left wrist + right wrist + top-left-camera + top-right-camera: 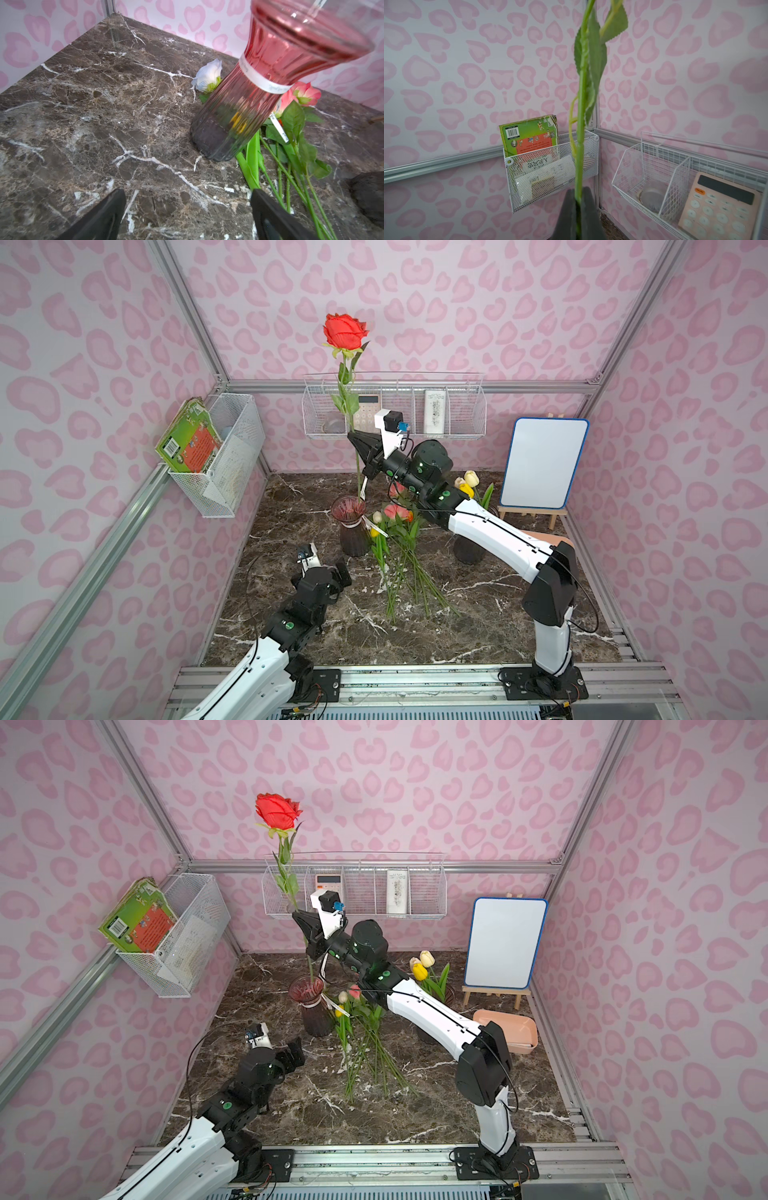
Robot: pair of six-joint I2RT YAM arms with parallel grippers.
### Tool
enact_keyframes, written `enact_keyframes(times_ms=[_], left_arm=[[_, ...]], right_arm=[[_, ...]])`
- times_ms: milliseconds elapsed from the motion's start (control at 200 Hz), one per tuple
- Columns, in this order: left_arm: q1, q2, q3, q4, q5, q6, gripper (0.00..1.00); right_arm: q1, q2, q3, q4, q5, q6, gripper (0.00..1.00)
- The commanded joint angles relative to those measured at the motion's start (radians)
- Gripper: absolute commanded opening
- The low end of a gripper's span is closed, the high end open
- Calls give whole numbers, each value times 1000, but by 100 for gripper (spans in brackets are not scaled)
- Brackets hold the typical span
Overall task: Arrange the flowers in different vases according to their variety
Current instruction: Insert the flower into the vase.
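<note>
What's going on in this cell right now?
The right gripper is shut on the red rose, holding it upright with the stem's lower end at the mouth of the banded vase. The left gripper is open and empty, low beside that vase. More flowers lie loose on the table. Tulips appear to stand in the second vase, behind the right arm.
</note>
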Motion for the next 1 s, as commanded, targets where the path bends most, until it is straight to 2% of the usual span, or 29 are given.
enact_keyframes(times_ms=[0, 100, 255, 490, 555, 610, 645, 705, 810, 995], left_arm=[[0, -53, -19, 17, 9, 27, 98], [0, -86, -17, 18, 48, 53, 98], [0, -112, -12, -2, 58, 62, 98], [0, -137, -2, -29, 47, 59, 98], [0, -139, -1, -30, 50, 59, 98], [0, -137, -1, -27, 54, 61, 98], [0, -134, -2, -23, 57, 62, 98], [0, -125, -1, -27, 58, 64, 98], [0, -114, 1, -22, 68, 65, 98], [0, -83, 6, -4, 82, 67, 98]], right_arm=[[-6, 50, 23, 81, -66, 39, 0], [-19, 118, 31, 179, -157, 82, 0], [-50, 230, 95, 174, -261, 159, 0], [-33, 202, -102, 286, -293, 181, 0], [-27, 177, -154, 297, -292, 174, 18], [-25, 158, -181, 291, -300, 170, 27], [-25, 143, -199, 283, -302, 169, 38], [-25, 111, -234, 272, -301, 170, 45], [-27, 42, -304, 231, -285, 158, 52], [-39, -96, -491, 190, -258, 143, 55]])
